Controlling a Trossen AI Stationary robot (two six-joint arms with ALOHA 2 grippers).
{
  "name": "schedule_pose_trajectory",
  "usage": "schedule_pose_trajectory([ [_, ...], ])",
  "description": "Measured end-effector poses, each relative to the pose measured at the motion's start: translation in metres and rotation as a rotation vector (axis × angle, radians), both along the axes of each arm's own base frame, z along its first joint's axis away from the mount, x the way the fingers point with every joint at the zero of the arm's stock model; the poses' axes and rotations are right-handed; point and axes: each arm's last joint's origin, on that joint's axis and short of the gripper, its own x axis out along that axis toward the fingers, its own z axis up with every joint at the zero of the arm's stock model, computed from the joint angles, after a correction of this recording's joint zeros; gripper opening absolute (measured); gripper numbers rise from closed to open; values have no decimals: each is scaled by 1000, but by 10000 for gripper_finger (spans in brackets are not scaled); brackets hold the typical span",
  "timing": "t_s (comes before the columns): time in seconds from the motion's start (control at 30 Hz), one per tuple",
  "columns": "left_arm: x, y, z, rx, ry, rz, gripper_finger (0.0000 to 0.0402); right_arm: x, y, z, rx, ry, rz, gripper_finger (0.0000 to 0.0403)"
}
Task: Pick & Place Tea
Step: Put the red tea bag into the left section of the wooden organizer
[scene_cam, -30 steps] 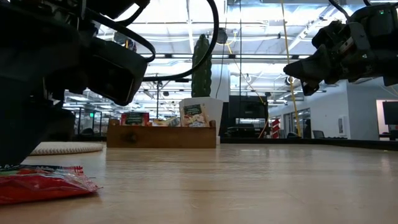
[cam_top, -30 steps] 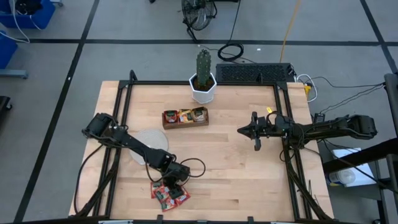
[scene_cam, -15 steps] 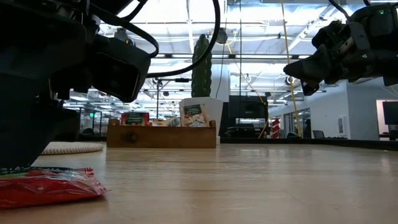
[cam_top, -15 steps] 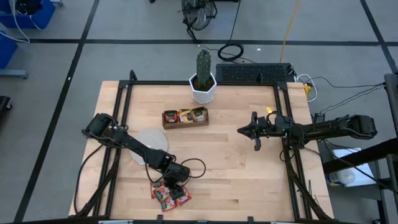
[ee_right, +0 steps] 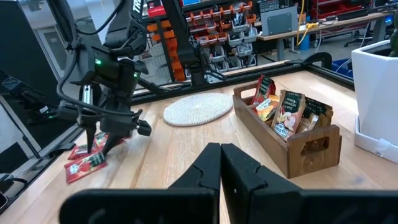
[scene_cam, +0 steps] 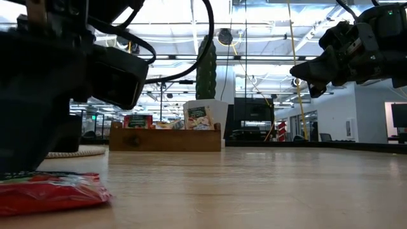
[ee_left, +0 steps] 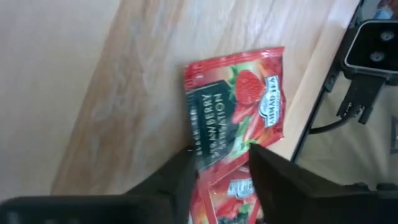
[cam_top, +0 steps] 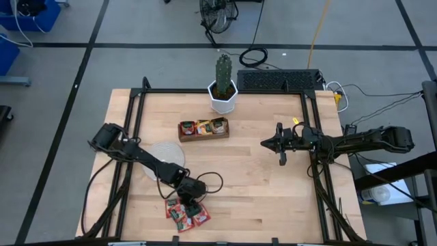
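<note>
Reaching down at the lower left of the table, the left gripper (cam_top: 192,209) straddles a red strawberry tea sachet (ee_left: 233,102), fingers part-closed, grasp unconfirmed; next, pinch and lift toward the wooden tray (cam_top: 203,135). Right gripper (cam_top: 280,145) waits clenched.

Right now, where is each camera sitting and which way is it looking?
High view: above, looking straight down on the table and both arms.
Low view: at tabletop height, looking across at the wooden tray; arms hang above.
Left wrist view: looks down past the left gripper onto red tea sachets.
Right wrist view: past the shut right gripper toward the tray, shared with the low view.
</note>
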Motion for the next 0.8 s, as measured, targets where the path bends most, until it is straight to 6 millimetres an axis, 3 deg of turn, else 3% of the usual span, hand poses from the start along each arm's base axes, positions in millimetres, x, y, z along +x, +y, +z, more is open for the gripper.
schedule_pose_trajectory([
  [0.23, 1, 1, -1, 45, -51, -4, 15, 0, 0, 0, 0, 0, 0, 0],
  [0.53, 5, 3, 7, 114, -91, 0, 3, 0, 0, 0, 0, 0, 0, 0],
  [0.63, 9, 4, 24, 211, -91, -30, 2, 0, 0, 0, 0, 0, 0, 0],
  [0.8, 14, 8, 85, 514, -62, -100, 1, 0, 0, 0, 0, -1, 0, 0],
])
